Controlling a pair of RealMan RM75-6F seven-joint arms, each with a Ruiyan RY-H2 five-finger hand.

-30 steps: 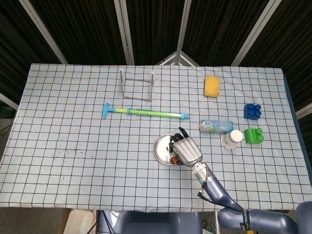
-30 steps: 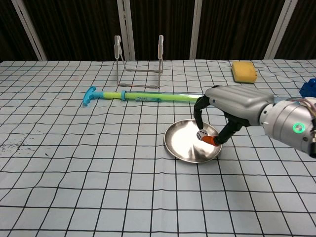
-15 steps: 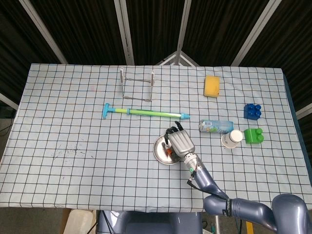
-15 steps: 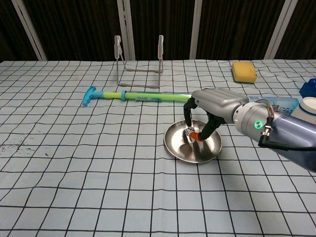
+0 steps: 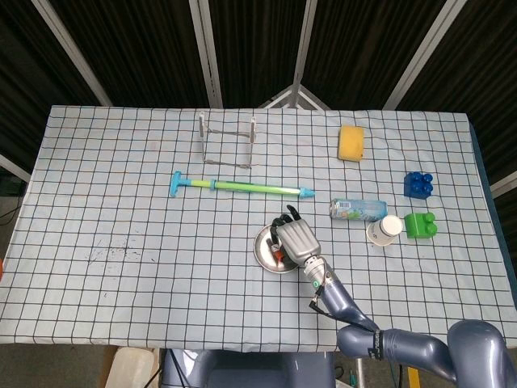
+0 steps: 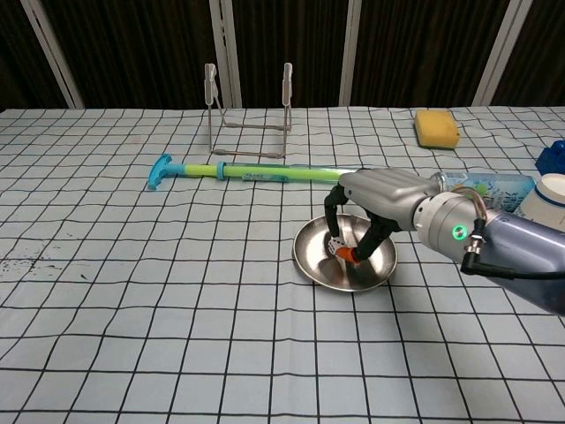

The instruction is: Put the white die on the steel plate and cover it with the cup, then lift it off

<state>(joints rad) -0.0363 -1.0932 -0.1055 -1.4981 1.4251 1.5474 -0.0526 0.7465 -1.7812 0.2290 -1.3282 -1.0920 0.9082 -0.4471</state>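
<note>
Fingers [image 6: 339,205] of right hand [image 6: 375,196] pinching white die [image 6: 336,241] over steel plate [image 6: 316,249], cup [image 5: 384,229] and bottle [image 5: 358,209] beside.

Legible text: none that I can read. The label on the lying bottle [image 5: 358,209] shows print too small to make out; the paper cup [image 5: 385,229] likewise bears nothing readable.

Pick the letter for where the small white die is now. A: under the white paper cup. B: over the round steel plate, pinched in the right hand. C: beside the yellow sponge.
B: the chest view shows the white die between the right hand's fingers above the steel plate.
</note>
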